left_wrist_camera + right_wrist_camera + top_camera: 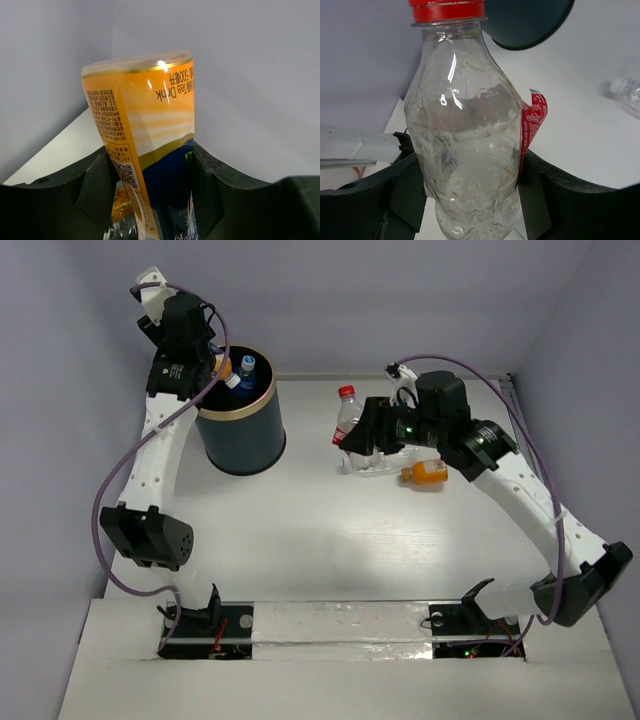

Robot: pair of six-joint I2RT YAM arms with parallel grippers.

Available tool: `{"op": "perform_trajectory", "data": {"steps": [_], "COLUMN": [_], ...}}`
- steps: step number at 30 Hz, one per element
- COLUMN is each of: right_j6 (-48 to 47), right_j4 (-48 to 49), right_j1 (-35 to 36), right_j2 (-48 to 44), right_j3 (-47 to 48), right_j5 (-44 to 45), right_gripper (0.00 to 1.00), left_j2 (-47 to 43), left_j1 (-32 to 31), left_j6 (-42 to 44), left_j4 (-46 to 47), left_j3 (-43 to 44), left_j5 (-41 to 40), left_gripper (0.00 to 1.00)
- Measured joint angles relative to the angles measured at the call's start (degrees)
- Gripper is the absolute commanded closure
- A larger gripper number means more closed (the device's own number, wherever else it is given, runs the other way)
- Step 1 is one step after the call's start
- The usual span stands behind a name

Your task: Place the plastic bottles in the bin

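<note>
The dark navy bin (241,430) with a gold rim stands at the back left and holds a blue-capped bottle (245,368). My left gripper (214,370) hovers over the bin's left rim, shut on an orange-labelled bottle (145,125); in the left wrist view the gripper (150,192) has more bottles below it. My right gripper (366,433) is shut on a clear bottle with a red cap (347,412), held upright right of the bin; the right wrist view shows this bottle (465,140) between the gripper's (470,197) fingers, its red label torn. The bin's edge (525,22) shows behind it.
A clear bottle (375,466) lies on the table under my right gripper, and it may be the one at the right edge of the right wrist view (627,95). A small orange-filled bottle (425,474) lies beside it. Grey walls close in on three sides.
</note>
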Motion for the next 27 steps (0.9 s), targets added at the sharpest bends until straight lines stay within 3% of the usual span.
{"op": "perform_trajectory", "data": {"steps": [2, 4, 5, 6, 9, 15, 19, 23, 24, 27], "right_j6": [0.9, 2.2, 2.8, 3.5, 5.7, 11.0, 14.0, 16.4, 16.9, 17.7], "right_j4": [1.1, 2.8, 3.5, 4.0, 6.3, 13.7, 17.1, 20.4, 21.4, 23.4], "right_j1": [0.7, 1.4, 1.4, 1.6, 2.1, 3.5, 4.9, 6.5, 6.9, 8.0], "right_j2": [2.3, 5.1, 6.7, 8.6, 15.0, 29.5, 38.8, 49.2, 51.3, 56.8], "right_j3": [1.8, 3.8, 5.2, 7.1, 14.6, 33.5, 44.5, 55.5, 57.2, 60.6], "right_j5": [-0.2, -0.5, -0.6, -0.7, -0.6, 0.7, 3.7, 7.3, 8.3, 11.5], "right_gripper": [0.32, 0.31, 0.31, 0.31, 0.31, 0.3, 0.29, 0.28, 0.28, 0.27], "left_j2": [0.0, -0.1, -0.2, -0.4, -0.8, -3.7, -12.1, -25.1, -28.6, -35.5], "left_j1": [0.4, 0.3, 0.3, 0.3, 0.2, 0.2, 0.2, 0.2, 0.2, -0.1], "left_j6": [0.4, 1.4, 2.0, 2.8, 4.3, 4.3, 0.2, -6.0, -7.6, -11.4], "left_j4": [0.3, 1.3, 2.3, 3.5, 5.6, 5.4, 4.8, 5.6, 5.7, 6.0], "left_j3": [-0.2, -1.7, -2.9, -4.9, -11.2, -17.5, -17.9, -20.9, -21.9, -25.2], "left_j5": [-0.3, -1.0, -1.3, -1.5, -1.5, 3.3, 9.0, 14.8, 16.2, 19.6], "left_gripper": [0.62, 0.54, 0.34, 0.24, 0.01, 0.01, 0.03, 0.19, 0.27, 0.38]}}
